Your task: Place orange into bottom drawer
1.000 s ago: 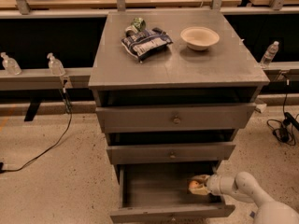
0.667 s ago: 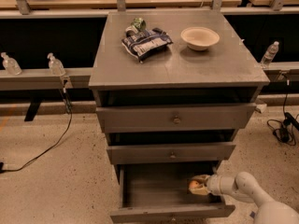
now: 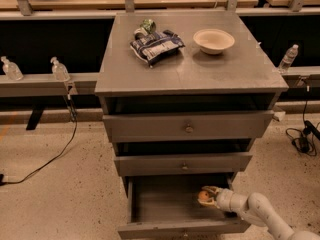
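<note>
The bottom drawer (image 3: 165, 206) of the grey cabinet is pulled open, its floor bare on the left. My white arm reaches in from the lower right. My gripper (image 3: 206, 196) is inside the drawer at its right side, low over the floor, its fingers closed around the small orange (image 3: 203, 196). Part of the orange is hidden by the fingers.
On the cabinet top (image 3: 190, 71) lie a dark blue snack bag (image 3: 156, 45), a small green packet (image 3: 147, 25) and a shallow off-white bowl (image 3: 213, 40). The two upper drawers (image 3: 187, 128) are slightly open. Bottles stand on side ledges; cables (image 3: 45, 161) lie on the floor.
</note>
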`<state>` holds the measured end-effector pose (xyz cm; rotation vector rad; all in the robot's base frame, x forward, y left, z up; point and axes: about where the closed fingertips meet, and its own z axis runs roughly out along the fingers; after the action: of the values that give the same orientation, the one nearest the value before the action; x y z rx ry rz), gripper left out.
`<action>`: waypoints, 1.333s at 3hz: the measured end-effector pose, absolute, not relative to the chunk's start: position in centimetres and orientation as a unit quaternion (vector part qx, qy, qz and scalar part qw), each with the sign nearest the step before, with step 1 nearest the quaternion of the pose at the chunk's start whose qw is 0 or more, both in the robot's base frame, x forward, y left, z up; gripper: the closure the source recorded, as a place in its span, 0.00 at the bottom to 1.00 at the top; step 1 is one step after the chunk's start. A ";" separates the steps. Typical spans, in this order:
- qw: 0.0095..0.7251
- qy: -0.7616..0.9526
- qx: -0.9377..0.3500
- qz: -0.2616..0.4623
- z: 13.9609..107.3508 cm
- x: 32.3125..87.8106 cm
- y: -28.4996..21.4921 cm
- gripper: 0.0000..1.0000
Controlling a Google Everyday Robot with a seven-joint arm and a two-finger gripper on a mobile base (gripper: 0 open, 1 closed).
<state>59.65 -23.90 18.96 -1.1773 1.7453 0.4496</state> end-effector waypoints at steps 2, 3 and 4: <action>0.500 0.680 -0.531 0.073 17.9 61.4 -22.5 1.00; 0.501 0.674 -0.533 0.104 18.0 61.4 -22.1 1.00; 0.496 0.668 -0.529 0.165 18.1 61.6 -21.2 1.00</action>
<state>61.60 -21.22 18.06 -1.2819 1.6193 0.4006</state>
